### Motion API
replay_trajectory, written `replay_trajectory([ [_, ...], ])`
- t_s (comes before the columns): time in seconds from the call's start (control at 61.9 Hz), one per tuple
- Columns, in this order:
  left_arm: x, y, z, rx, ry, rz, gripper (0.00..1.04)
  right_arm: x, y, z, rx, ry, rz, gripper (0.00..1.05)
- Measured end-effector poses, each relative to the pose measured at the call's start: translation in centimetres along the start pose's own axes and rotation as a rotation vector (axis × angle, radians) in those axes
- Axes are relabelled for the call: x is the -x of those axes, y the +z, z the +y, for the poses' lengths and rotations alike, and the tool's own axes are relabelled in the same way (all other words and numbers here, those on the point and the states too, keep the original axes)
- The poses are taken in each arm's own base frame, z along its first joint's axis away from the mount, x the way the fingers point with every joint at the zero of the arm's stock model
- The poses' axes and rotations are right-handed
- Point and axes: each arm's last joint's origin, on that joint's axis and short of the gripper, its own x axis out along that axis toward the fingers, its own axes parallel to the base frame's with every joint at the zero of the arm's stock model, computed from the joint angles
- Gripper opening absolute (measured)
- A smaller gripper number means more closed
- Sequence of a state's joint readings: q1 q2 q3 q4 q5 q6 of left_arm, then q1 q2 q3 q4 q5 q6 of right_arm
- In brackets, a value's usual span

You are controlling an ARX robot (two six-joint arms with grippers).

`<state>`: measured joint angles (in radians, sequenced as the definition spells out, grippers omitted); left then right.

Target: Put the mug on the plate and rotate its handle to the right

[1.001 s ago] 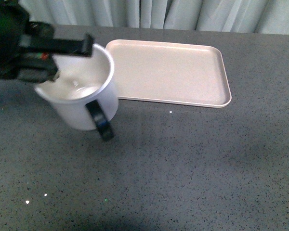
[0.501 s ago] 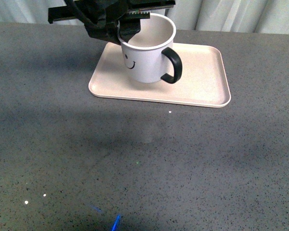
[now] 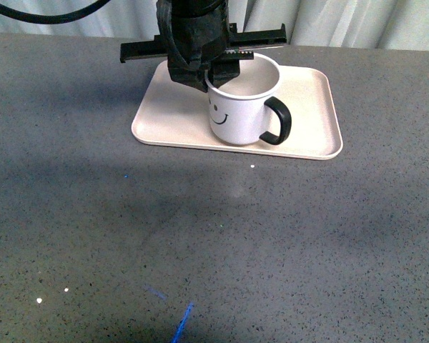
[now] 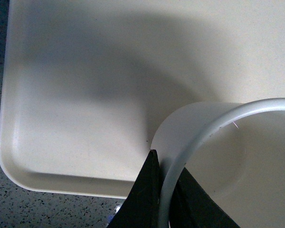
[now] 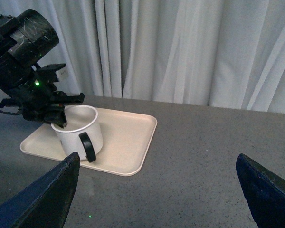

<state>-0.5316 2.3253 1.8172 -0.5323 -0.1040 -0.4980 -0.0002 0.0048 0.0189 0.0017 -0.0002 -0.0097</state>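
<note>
Mug (image 3: pixel 239 118) stands on plate (image 3: pixel 311 100), its rim clamped in the left claw (image 3: pixel 217 73).

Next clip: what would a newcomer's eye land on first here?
The white smiley mug stands upright on the pink plate, its black handle pointing right in the front view. The jaws of the left gripper pinch its rim; the right gripper is open, away from it.

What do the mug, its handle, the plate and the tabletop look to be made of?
The mug looks like enamelled metal: smooth white, thin rolled rim; ceramic is possible. Its handle is glossy black, material unclear. The plate seems matte pale-pink plastic, moulded low rim. The tabletop is dark grey, speckled: stone or laminate.
</note>
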Motion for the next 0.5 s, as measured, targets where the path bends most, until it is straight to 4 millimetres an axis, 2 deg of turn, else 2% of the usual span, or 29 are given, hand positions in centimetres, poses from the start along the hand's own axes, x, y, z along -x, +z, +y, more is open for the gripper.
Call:
replay_trajectory([
  [0.501,-1.3,0.2,-0.5,-0.031,0.005,0.021,0.03,0.0,0.0,0.0,0.000,0.000,0.000,0.96],
])
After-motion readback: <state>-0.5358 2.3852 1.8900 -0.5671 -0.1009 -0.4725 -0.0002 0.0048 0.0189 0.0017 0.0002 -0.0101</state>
